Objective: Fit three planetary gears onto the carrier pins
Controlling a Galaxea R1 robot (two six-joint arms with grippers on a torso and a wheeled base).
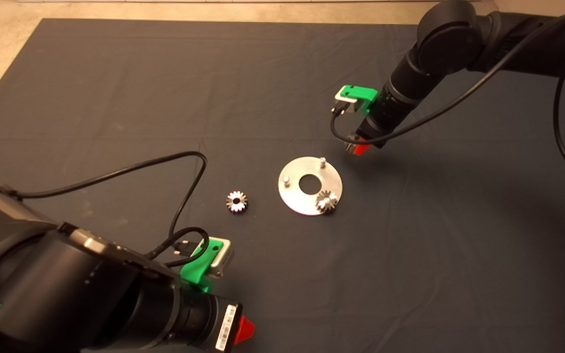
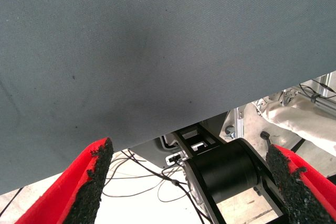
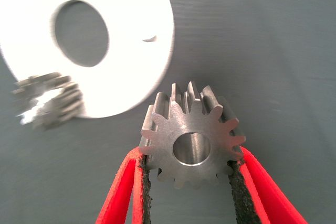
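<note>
Now, right gripper [image 1: 359,148] hovering just beyond the disc [image 1: 310,185], jaws clamped on a gear [image 3: 191,141] by its teeth, bore showing. One gear [image 1: 326,201] already seated on the near pin; another gear [image 1: 237,201] loose on the mat, left of the disc. Two pins bare: far pin [image 1: 321,160], left pin [image 1: 286,180]. Left gripper [image 2: 191,187] parked at lower left, jaws wide apart, empty. Best next: level the gear, centre bore above the far pin, lower straight, release only once seated.
</note>
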